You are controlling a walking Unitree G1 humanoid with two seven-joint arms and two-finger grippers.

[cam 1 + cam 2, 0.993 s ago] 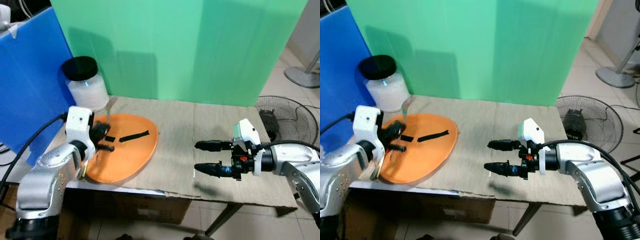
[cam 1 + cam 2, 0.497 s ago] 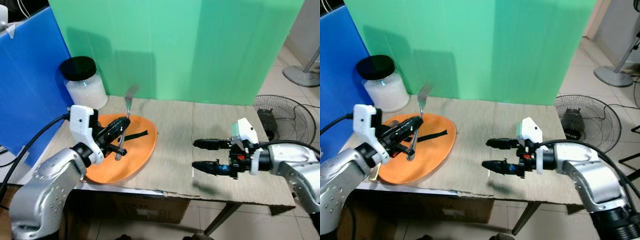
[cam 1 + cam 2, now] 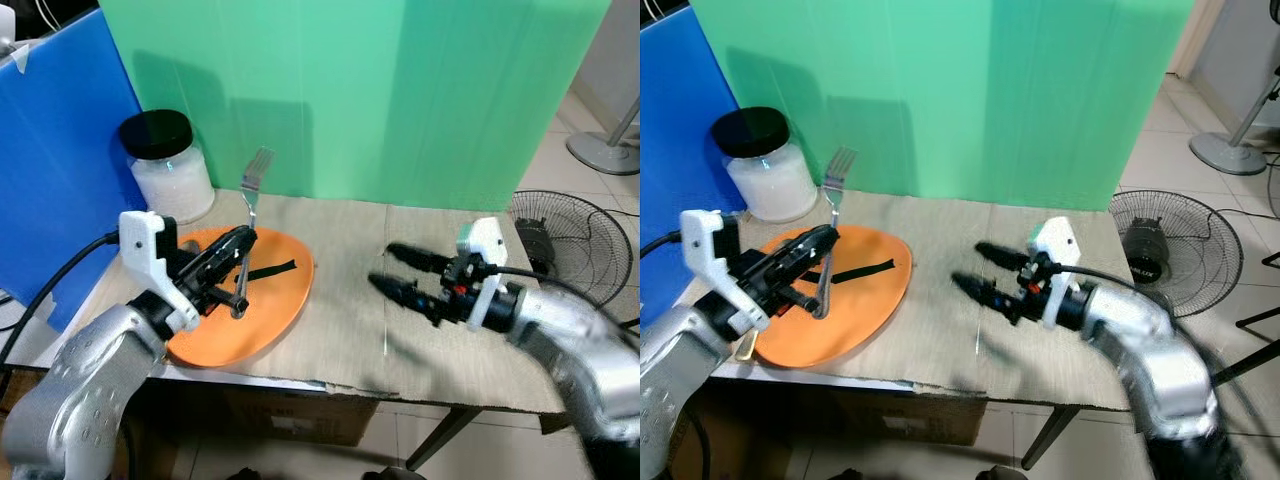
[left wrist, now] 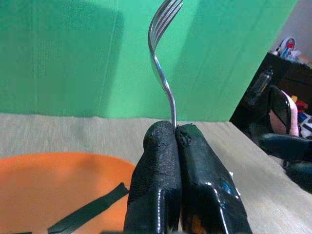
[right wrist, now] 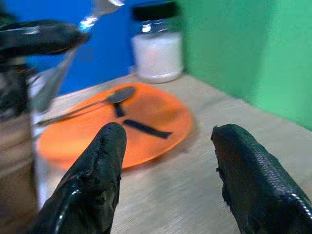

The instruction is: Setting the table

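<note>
"What stood at the tabletop's left edge?"

"A white-filled jar (image 3: pixel 168 165) with a black lid sat at the back left corner, against a blue board (image 3: pixel 55 150). Just in front of it lay the orange plate (image 3: pixel 270 320), near the front left edge, with strips of black tape (image 3: pixel 270 271) on it and a spoon (image 5: pixel 105 101) resting across it."

"And the fork?"

"The left gripper (image 3: pixel 238 242) had its two fingers pressed together on the handle of the fork (image 3: pixel 253 180), which stood nearly upright above the plate's back rim, tines (image 4: pixel 166 12) up, clear of the surface."

"What might have gone wrong?"

"The grip was low on a thin handle, so the fork could have pivoted or slipped out if the arm swung, and dropped onto the plate or off the left edge."

"And to the right?"

"The right gripper (image 3: pixel 408 275) hovered over the bare middle of the tabletop (image 3: pixel 350 240), its fingers spread and holding nothing, pointing toward the plate. Its arm looked blurred, so it may have been moving. If both arms closed in, they might have knocked together."
</note>
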